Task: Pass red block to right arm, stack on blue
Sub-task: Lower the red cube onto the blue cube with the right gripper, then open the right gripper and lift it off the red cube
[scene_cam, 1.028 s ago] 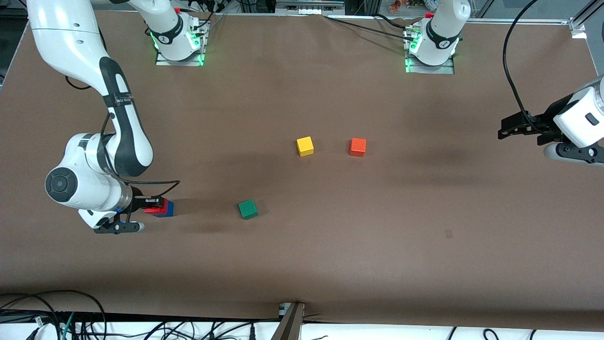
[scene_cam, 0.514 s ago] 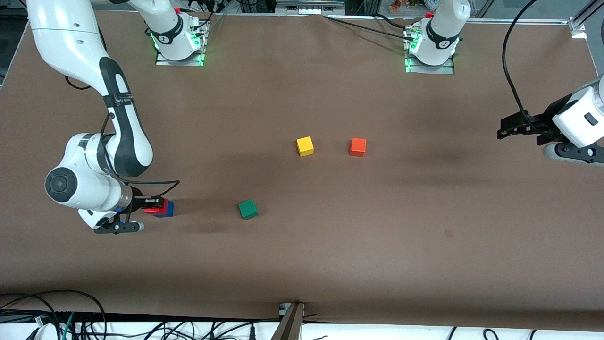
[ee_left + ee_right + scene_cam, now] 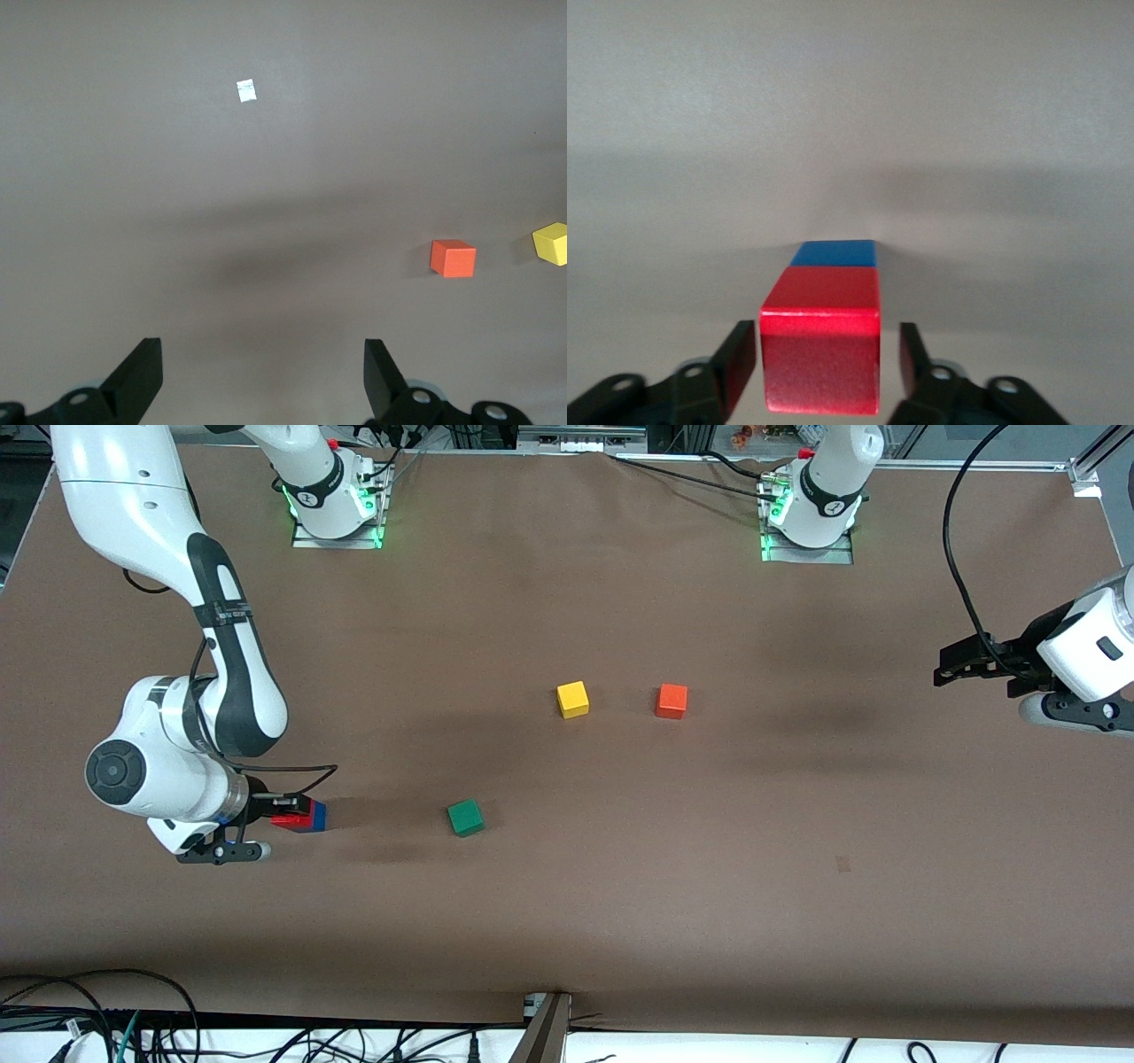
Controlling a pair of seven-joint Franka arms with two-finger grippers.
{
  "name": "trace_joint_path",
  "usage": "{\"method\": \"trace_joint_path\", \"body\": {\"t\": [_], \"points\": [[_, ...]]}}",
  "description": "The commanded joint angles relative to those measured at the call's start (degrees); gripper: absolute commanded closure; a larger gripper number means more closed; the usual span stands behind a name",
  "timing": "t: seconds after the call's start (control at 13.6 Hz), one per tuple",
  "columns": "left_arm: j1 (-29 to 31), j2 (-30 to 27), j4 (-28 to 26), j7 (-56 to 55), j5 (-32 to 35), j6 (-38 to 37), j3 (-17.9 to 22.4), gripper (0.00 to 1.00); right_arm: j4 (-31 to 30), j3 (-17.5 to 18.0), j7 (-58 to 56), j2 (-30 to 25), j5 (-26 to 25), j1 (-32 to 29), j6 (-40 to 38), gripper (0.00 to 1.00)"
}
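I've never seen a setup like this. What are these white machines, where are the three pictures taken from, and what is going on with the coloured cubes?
Two robot arms share a brown table. One picture looks down from a high camera; the other two come from cameras on each arm's wrist. The right gripper sits around the red block, which rests on the blue block; its fingers stand apart from the red block's sides, so it is let go. The left gripper waits open and empty at its end. A green cube, a yellow cube and an orange cube lie loose.
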Motion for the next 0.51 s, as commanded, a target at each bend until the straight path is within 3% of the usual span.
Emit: {"method": "trace_joint_path", "body": {"t": [0.0, 0.44], "points": [[-0.1, 0.9, 1.9, -0.4, 0.6, -0.8, 0.0, 0.0, 1.8, 0.1, 0.6, 1.1, -0.3, -0.5, -0.1, 0.0], [-0.1, 1.0, 1.9, -0.4, 0.6, -0.8, 0.0, 0.0, 3.4, 0.2, -0.1, -3.1, 0.1, -2.5, -1.8, 0.0]]}}
